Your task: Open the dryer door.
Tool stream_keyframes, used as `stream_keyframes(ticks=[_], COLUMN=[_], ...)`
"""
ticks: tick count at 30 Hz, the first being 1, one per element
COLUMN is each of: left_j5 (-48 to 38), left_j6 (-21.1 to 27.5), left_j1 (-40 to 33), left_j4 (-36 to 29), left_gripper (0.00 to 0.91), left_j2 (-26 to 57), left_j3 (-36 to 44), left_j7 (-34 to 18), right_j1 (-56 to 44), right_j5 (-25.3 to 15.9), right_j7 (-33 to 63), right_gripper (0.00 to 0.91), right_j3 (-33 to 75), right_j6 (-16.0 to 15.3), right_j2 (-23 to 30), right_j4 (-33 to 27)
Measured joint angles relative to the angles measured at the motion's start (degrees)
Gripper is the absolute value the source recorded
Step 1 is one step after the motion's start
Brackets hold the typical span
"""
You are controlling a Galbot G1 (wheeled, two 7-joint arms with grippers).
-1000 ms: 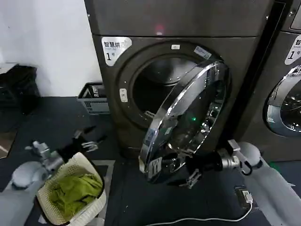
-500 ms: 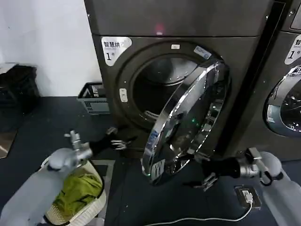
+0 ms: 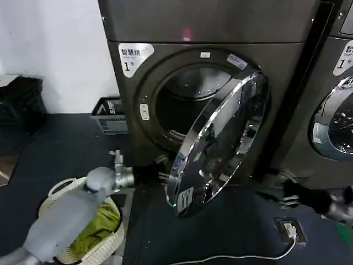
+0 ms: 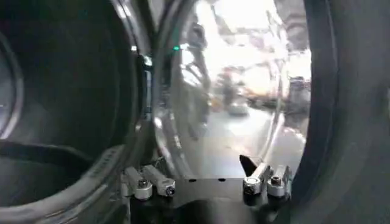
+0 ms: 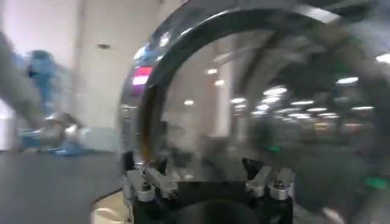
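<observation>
The dryer door (image 3: 220, 146), rigid, hinged and slick-rimmed, wants pushing at its free edge, where the left gripper (image 3: 161, 175) waits, jaws open.

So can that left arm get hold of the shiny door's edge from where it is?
Probably yes. The left gripper is open right at the free edge of the half-open dryer door, with nothing between them.
</observation>
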Motion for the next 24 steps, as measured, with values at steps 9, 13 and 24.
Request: stream_keyframes(ticks=[9,13,24], left_j5=[0.3,0.2,-2.3], left_j6=[-1.1,-1.5,-1.6], left_j1=[-0.6,-0.8,-2.3], left_j4=[-2.6,-4.2,-8.9], left_gripper=[0.907,0.907,0.907], left_j2=[-2.8,-3.9,-7.6], left_j3=[5.4,7.8,13.4], left_j7=[-0.5,-2.1,-8.1], right_j1=[-4.5,-6.6,-14.6], right_j5=[-3.2,-3.9,-5.2], right_j7=[14.0,22.3,51.6], right_gripper=[0.907,0.907,0.907], right_j3=[16.5,23.5,41.0], right_j6=[-0.2,-0.5,-8.8], right_j2=[3.9,5.6,6.7], right_j4=[2.8,5.8,14.9])
